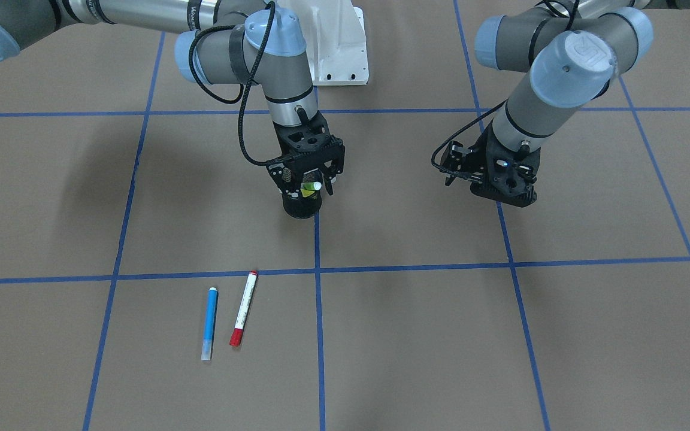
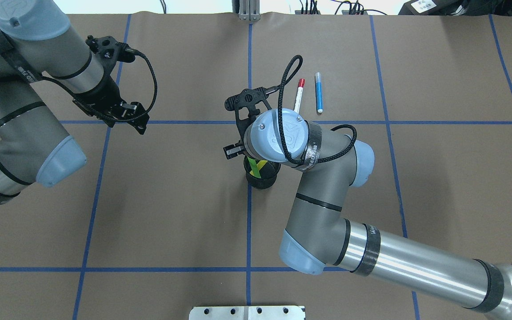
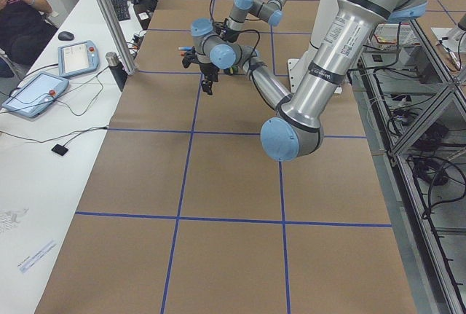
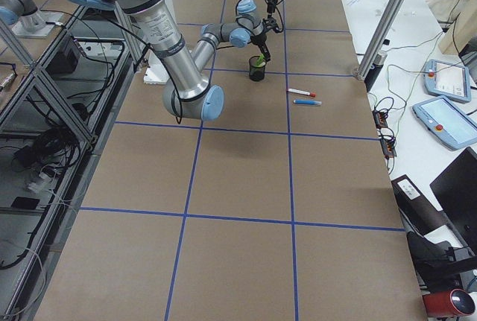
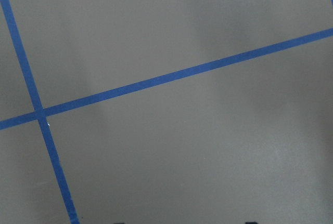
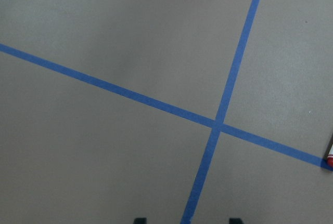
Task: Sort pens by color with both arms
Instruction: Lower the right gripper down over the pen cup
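Observation:
A blue pen (image 1: 209, 322) (image 2: 318, 92) and a white pen with a red cap (image 1: 244, 308) (image 2: 299, 94) lie side by side on the brown table. A light green pen (image 2: 251, 165) and a yellow pen (image 2: 262, 165) stand crossed in the black mesh cup (image 1: 301, 208) (image 2: 262, 180). My right gripper (image 1: 309, 187) hovers right over the cup; in its wrist view the fingertips are spread and hold nothing, so it is open. My left gripper (image 1: 504, 193) (image 2: 137, 119) hangs over bare table far from the pens, open and holding nothing.
Blue tape lines (image 1: 317, 270) divide the brown table into squares. The white base pedestal (image 1: 339, 42) stands at the robot's side. In the side views, tablets (image 3: 38, 92) and cables lie on a white bench, and a seated person (image 3: 18, 8) is at its end.

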Motion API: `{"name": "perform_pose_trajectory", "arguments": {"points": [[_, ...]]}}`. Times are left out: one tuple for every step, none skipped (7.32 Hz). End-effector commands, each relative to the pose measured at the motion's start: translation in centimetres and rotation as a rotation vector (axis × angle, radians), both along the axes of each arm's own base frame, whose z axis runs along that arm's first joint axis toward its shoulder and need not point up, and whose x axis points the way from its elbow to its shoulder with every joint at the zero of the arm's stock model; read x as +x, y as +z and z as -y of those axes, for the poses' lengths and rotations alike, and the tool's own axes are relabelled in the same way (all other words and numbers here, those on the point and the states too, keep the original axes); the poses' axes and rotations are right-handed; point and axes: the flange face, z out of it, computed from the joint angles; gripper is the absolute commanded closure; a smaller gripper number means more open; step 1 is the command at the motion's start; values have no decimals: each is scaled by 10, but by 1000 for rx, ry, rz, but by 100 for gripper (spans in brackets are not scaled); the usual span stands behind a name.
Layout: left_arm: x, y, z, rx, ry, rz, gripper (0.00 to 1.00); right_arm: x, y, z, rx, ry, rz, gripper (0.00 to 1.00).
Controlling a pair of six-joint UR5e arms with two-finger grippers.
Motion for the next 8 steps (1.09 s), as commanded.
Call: {"name": "perform_pose_trajectory", "arguments": {"points": [[1, 1, 0, -1, 0, 2, 18, 0, -1, -8, -3, -10, 9, 39], [1, 1, 0, -1, 0, 2, 18, -1, -3, -9, -2, -12, 12, 40], [1, 1, 0, -3, -1, 2, 18, -1, -5, -9, -2, -11, 15, 40], [1, 1, 0, -3, -1, 2, 18, -1, -6, -9, -1, -11, 17, 39], [1, 1, 0, -4, -2, 2, 18, -1, -9, -9, 2, -11, 22, 38], [0, 0, 0, -4, -3, 1, 18, -1, -8, -9, 1, -11, 21, 38], [0, 0, 0, -5, -4, 1, 18, 0, -9, -9, 1, -11, 21, 39], [1, 1, 0, -6, -4, 2, 18, 0, -7, -9, 0, -11, 18, 42]]}}
